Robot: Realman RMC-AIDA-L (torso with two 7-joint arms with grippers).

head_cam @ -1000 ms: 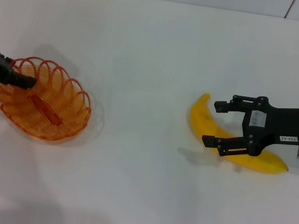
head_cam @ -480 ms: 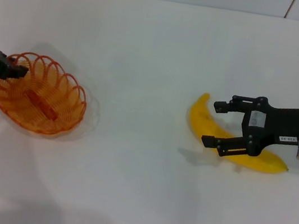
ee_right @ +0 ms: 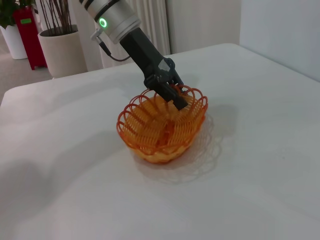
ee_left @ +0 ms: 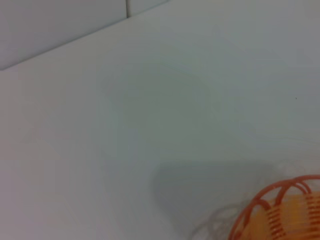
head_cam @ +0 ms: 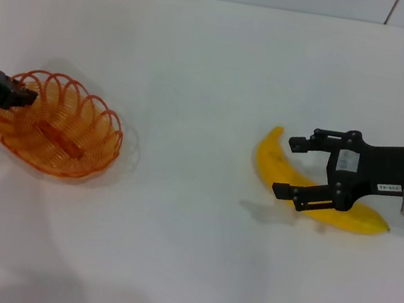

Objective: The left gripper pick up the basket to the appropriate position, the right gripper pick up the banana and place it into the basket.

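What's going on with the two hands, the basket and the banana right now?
Left hand shut on basket rim. Right hand open, above banana, which lies on the table. Nothing between banana and basket.

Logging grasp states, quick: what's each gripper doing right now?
Left gripper: shut on the basket rim.
Right gripper: open, over the banana, not gripping.
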